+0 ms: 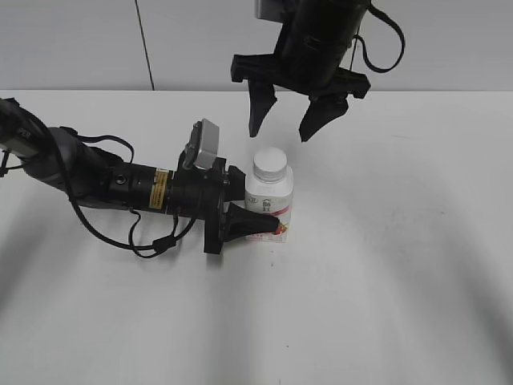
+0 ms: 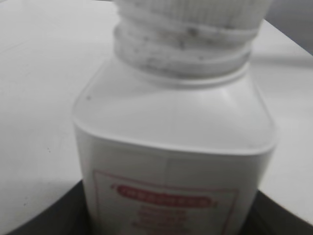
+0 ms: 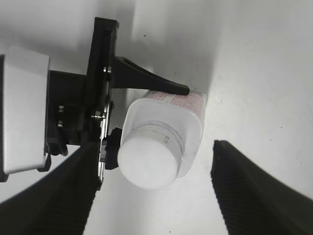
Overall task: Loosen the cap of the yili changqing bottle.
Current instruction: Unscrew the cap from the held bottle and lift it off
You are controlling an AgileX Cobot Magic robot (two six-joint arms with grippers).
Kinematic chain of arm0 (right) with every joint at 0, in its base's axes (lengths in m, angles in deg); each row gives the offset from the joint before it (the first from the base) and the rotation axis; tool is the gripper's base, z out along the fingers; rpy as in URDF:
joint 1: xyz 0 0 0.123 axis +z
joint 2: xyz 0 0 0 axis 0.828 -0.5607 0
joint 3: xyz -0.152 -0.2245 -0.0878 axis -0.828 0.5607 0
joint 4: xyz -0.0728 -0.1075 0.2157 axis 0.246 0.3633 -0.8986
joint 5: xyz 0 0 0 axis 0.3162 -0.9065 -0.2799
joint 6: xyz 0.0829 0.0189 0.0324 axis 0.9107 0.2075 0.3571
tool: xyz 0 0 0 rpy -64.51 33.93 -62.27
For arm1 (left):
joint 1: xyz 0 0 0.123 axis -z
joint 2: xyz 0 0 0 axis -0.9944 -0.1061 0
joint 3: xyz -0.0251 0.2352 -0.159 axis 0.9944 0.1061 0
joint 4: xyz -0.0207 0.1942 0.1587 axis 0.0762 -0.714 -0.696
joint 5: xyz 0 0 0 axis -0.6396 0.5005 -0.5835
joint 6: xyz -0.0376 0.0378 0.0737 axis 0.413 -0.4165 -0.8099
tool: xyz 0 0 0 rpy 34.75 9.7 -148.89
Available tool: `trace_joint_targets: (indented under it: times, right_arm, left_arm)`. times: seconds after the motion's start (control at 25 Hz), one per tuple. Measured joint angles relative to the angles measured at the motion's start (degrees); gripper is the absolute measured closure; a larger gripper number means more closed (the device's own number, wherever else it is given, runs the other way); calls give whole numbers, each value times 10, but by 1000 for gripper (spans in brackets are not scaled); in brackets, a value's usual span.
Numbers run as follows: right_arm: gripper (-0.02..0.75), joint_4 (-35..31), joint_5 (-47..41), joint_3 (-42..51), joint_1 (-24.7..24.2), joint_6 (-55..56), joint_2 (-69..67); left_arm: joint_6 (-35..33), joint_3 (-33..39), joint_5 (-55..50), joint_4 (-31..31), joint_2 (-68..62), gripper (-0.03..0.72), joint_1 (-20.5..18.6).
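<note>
The yili changqing bottle (image 1: 271, 200) stands upright on the white table, a squat white bottle with a pink-red label (image 2: 166, 196). Its white cap (image 1: 270, 162) sits on the neck. My left gripper (image 1: 266, 212) lies low along the table from the left and is shut on the bottle's body; one dark finger (image 3: 146, 81) runs along its side. In the left wrist view the bottle (image 2: 171, 147) fills the frame, with the cap (image 2: 190, 12) at the top edge. My right gripper (image 1: 280, 135) hangs open above the cap (image 3: 146, 164), apart from it, with its ridged fingers (image 3: 259, 191) on either side.
The white table (image 1: 385, 281) spreads out on all sides of the bottle. The left arm and its looping black cable (image 1: 152, 241) lie across the table's left half. A grey wall (image 1: 80, 40) rises behind the far edge.
</note>
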Motion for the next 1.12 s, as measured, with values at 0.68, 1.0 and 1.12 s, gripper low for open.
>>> trace_joint_targets:
  times: [0.68,1.0,1.12]
  right_arm:
    - [172,-31,-1,0,0,33,-28]
    - [172,-36,-1,10,0,34,-28]
    - [172,-37,-1,23,0,34,-28]
  left_arm:
    - [0,0,0,0,0,285,0]
    - [0,0,0,0,0,285,0]
    - [0,0,0,0,0,285,0]
